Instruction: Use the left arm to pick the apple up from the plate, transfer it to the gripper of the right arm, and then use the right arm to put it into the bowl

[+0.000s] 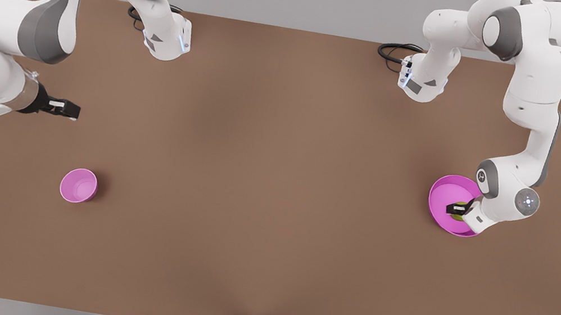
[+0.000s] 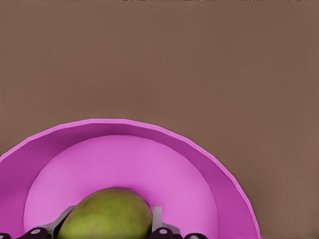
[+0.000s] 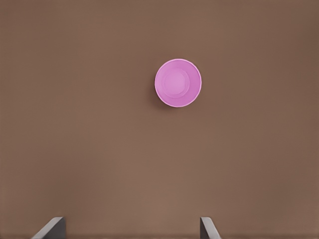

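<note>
Brown table, grey surround. At the front view's left, the right gripper hangs above the table with fingers spread wide and nothing between them; this arm waits. Near it, well apart, a small pink bowl stands upright. At the front view's right, the left gripper is down inside the pink plate, its fingers on either side of the green apple, which rests on the plate.

The middle of the brown table is being left open from the upper edge to the lower edge of the front view. At lower left, passage is being blocked by the small pink bowl; at right, by the pink plate, over which the left gripper is being held around the green apple. At left, the right gripper, fingers apart, is being kept above bare table.
</note>
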`<state>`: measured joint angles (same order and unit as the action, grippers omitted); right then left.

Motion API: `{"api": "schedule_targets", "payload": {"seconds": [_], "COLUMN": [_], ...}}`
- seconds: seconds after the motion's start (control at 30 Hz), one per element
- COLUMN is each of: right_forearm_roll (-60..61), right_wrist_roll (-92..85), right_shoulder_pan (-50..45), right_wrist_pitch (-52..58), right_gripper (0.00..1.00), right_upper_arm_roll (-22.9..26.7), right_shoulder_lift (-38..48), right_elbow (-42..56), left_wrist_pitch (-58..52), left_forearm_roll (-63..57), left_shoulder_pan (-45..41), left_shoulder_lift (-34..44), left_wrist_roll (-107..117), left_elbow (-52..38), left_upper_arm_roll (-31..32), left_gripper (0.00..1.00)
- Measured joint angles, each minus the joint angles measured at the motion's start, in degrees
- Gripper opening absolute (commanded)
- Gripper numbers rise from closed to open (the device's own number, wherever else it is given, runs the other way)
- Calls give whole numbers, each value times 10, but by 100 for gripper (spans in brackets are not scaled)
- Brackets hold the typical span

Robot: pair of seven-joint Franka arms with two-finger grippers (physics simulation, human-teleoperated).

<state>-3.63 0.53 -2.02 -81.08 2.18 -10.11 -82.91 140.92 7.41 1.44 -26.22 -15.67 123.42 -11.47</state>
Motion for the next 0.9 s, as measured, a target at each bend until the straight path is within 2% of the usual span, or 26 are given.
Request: {"api": "schedule_targets", "payload": {"seconds": [0.17,0.27,0.3,0.4,0.47,0.53,0.63,0.73,0.9], "right_forearm_roll": [0,3,10,51,81,122,214,318,451], "right_wrist_roll": [0,0,-1,-1,-2,-6,-26,-67,-176], "right_shoulder_pan": [1,-1,-9,-21,-22,-25,-23,-22,-22], "right_wrist_pitch": [0,1,0,0,-1,-1,-7,-46,-134], "right_gripper": [100,100,100,100,100,100,100,99,99], "right_upper_arm_roll": [0,-1,-1,-1,-1,-1,-10,-60,-142], "right_shoulder_lift": [-3,-11,-15,-33,-47,-72,-151,-261,-359], "right_elbow": [2,6,8,8,7,20,66,117,140], "left_wrist_pitch": [-83,-168,-208,-342,-409,-449,-450,-416,-367], "left_forearm_roll": [55,156,188,278,338,415,504,548,574], "left_shoulder_pan": [-10,-21,-23,-23,-26,-36,-59,-78,-98], "left_shoulder_lift": [49,37,20,-95,-147,-181,-223,-275,-301], "left_wrist_roll": [-1,-2,-2,-3,-1,1,3,5,3], "left_elbow": [-45,-138,-187,-384,-447,-471,-509,-583,-605], "left_upper_arm_roll": [3,53,67,137,203,234,278,299,305], "left_gripper": [74,74,74,74,74,71,71,71,71]}}
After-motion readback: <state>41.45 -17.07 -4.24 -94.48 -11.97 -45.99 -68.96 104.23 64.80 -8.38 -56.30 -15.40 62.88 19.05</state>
